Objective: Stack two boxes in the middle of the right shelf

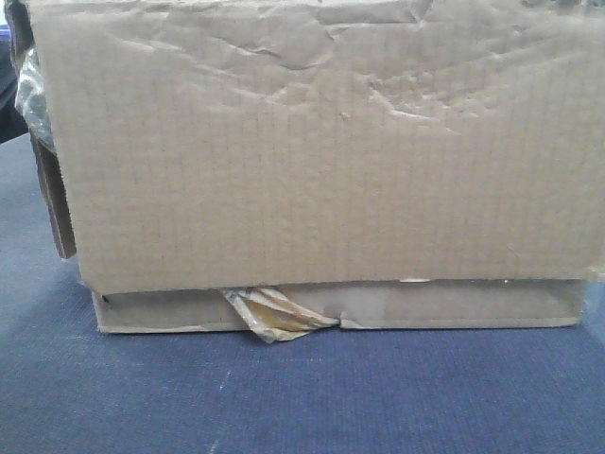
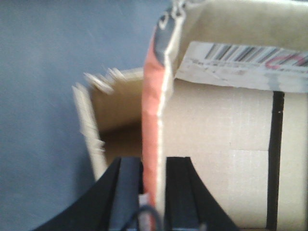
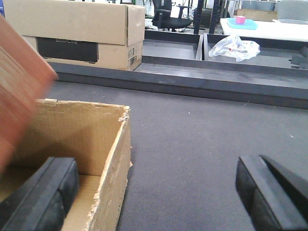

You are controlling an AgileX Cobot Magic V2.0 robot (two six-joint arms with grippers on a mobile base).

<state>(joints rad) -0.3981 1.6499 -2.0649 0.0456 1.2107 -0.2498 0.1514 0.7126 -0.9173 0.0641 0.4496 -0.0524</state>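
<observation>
The open cardboard box has a wrinkled flap folded down over its front wall, whose crumpled tape scrap hangs out in front. It lies on blue carpet. In the left wrist view my left gripper is shut on a separate thin, reddish box, held upright over the open box. My right gripper is open: its left finger is inside the open box, its right finger is over the carpet, and the torn box wall stands between them. The right shelf middle is out of view.
Blue-grey carpet spreads to the right of the boxes. Behind it runs a dark low ledge bearing a big cardboard box with a black panel and a plastic bag. A white table and an office chair stand further back.
</observation>
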